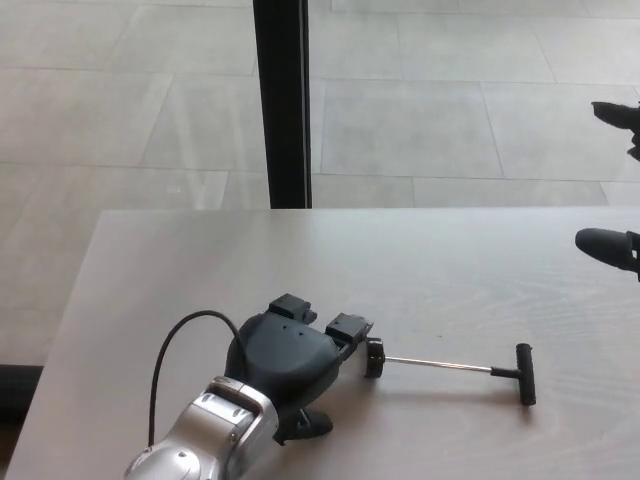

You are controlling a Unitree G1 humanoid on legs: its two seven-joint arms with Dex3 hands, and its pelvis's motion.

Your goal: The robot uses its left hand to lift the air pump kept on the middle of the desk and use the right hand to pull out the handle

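Our left hand (288, 352) was over the pump (372, 357) on the desk (450, 270), handle (525, 374) extended rightward; our right hand (610, 245), far right, open.

The left hand (290, 360) covers the air pump's (372, 357) barrel, so only its black end cap, thin rod and T-handle (524, 373) show. Whether the fingers actually clamp the barrel cannot be told. The right hand (612, 245) is cut off by the picture's right edge; only dark fingertips show.
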